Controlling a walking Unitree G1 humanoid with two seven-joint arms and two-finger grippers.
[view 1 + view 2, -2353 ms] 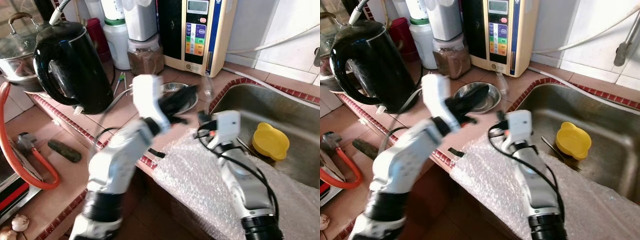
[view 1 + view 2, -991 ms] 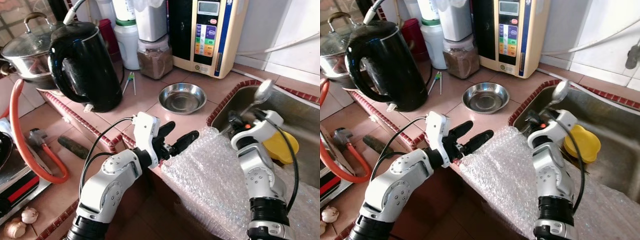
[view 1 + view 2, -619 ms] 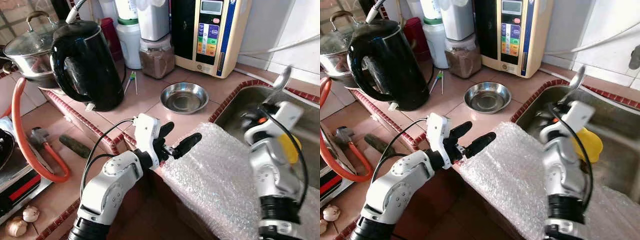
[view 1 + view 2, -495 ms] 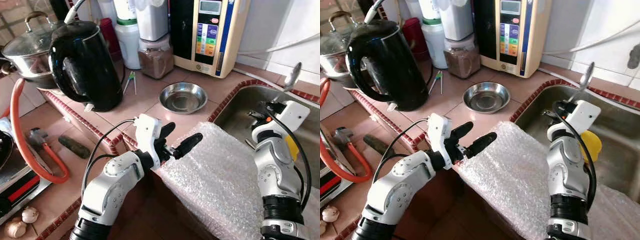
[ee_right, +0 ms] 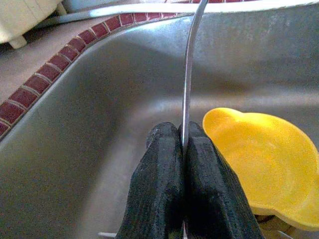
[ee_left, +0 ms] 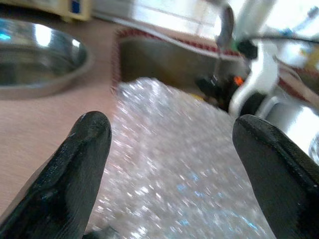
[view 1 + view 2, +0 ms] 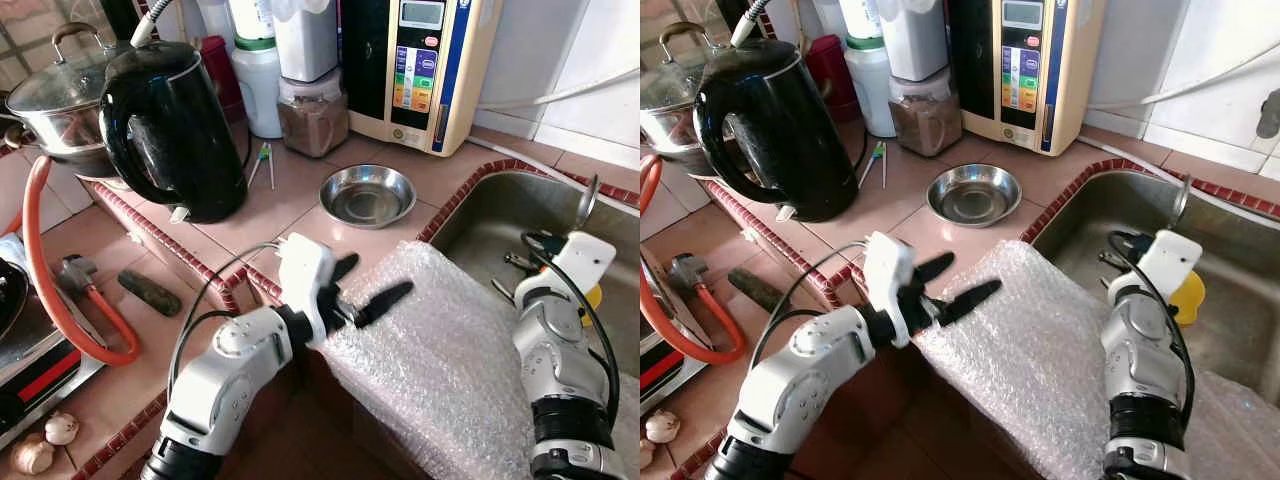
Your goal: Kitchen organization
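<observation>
My right pincer (image 5: 183, 144) pinches the spoon (image 5: 188, 69) above the sink (image 5: 89, 139), beside its yellow bowl (image 5: 259, 154); my left pincer (image 7: 378, 287) hangs spread. Bowl and sink cutlery look unsorted.

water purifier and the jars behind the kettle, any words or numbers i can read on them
Water purifier: its display and coloured button labels are too small to read.
White bottle: label cut off, not legible.
Brown-filled jar: no text visible.
Black kettle: no marking visible.
Nothing can be quoted.
</observation>
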